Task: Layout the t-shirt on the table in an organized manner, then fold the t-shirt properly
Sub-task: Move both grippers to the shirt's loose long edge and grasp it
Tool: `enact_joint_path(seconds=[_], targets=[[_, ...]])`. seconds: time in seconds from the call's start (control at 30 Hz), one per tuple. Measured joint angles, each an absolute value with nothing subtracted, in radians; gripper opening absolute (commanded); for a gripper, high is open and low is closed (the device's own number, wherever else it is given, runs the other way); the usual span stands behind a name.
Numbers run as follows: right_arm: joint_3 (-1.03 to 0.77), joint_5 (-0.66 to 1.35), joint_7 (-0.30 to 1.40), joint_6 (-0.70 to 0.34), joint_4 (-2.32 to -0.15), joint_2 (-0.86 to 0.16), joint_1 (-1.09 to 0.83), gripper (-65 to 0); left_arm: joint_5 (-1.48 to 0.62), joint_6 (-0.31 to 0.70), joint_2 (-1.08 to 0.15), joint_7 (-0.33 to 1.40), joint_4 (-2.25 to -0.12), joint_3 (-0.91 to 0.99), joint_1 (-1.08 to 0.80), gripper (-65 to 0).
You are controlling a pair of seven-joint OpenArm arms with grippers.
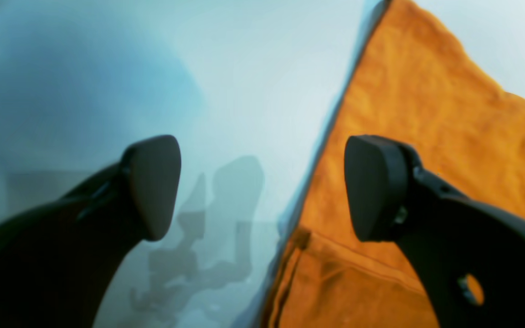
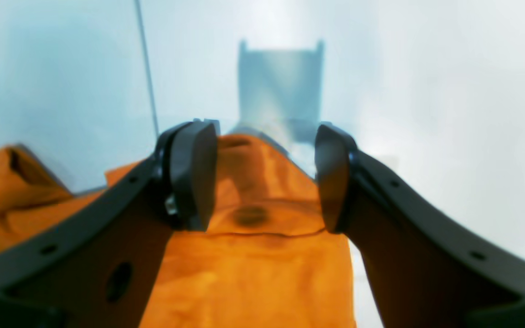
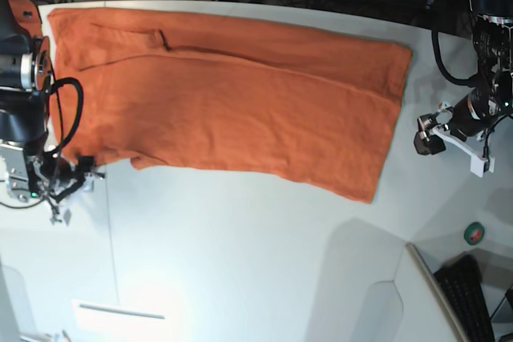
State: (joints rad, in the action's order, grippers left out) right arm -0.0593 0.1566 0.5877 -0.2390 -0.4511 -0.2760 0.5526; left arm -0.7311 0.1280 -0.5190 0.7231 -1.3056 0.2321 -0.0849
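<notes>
Nearest the front edge the table point(image 3: 240, 262) lies bare. Beyond it the t-shirt point(image 3: 232, 94) is spread flat, its long axis running side to side between the arms. The right end effector point(image 3: 72, 178), open and empty, hangs at its near corner; the left end effector point(image 3: 433, 130), open and empty, waits just beside the hem. No writing is readable.

no legible text or labels, wrist views perhaps too blurred

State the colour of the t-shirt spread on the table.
The t-shirt is plain solid orange, with no pattern visible; the base view shows it best.
</notes>
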Motion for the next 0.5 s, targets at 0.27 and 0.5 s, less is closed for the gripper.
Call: enact_joint_path(seconds=[0.27,0.5], targets=[[-0.06,0.154,0.579,-0.226,-0.458,-0.27,0.543,-65.0,-0.733,0.129,-0.515,0.724,-1.282,0.224,-0.038,-12.0],[-0.06,0.148,0.578,-0.22,-0.458,-0.257,0.546,-65.0,-0.73,0.127,-0.523,0.726,-1.08,0.021,0.179,-12.0]])
